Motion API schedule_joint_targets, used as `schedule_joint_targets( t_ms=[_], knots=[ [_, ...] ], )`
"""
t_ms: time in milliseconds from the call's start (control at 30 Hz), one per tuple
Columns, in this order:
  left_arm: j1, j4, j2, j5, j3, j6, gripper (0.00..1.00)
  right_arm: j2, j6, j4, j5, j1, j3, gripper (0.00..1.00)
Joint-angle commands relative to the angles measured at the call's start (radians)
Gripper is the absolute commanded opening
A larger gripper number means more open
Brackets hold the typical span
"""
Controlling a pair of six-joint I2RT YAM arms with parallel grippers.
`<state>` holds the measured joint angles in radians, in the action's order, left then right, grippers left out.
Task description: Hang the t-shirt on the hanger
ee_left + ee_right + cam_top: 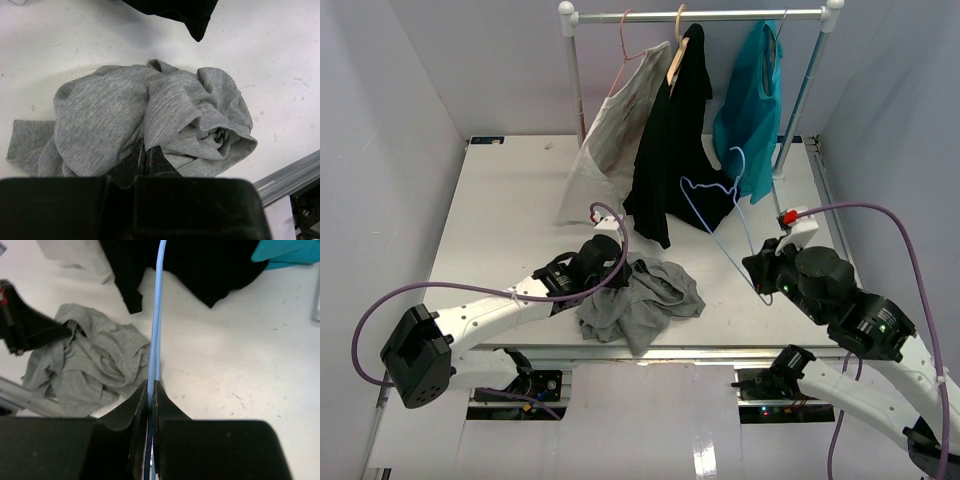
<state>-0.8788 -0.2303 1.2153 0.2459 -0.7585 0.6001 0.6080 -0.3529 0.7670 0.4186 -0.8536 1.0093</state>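
The grey t-shirt point(642, 295) lies crumpled near the table's front edge, seen close up as a heap of folds in the left wrist view point(150, 115). My left gripper point(617, 272) reaches it from the left, and its jaws point(144, 150) are shut on a fold at the heap's back left part. The light-blue wire hanger point(708, 184) stands tilted above the table, hook up, in front of the black garment. My right gripper point(767, 290) is shut on its lower wire point(159, 300), jaws point(151, 385) pressed tight around it, just right of the t-shirt point(90, 360).
A white rail point(700, 15) at the back carries a white printed shirt point(610, 140), a black garment point(675, 140) and a teal shirt point(752, 90). Their hems hang down to the table point(510, 200). A metal rail point(290, 175) runs along the front edge.
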Motion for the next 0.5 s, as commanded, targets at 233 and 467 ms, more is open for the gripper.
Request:
schedule_joint_targets(
  t_ms=[233,467],
  knots=[
    [0.074,-0.133,-0.026,0.044,-0.151,-0.002,0.00,-0.249,0.050,0.078,-0.404,-0.005,-0.051,0.08],
    [0.089,-0.169,-0.006,0.037,-0.180,-0.006,0.00,-0.293,0.113,0.165,-0.517,-0.005,0.031,0.08]
  ],
)
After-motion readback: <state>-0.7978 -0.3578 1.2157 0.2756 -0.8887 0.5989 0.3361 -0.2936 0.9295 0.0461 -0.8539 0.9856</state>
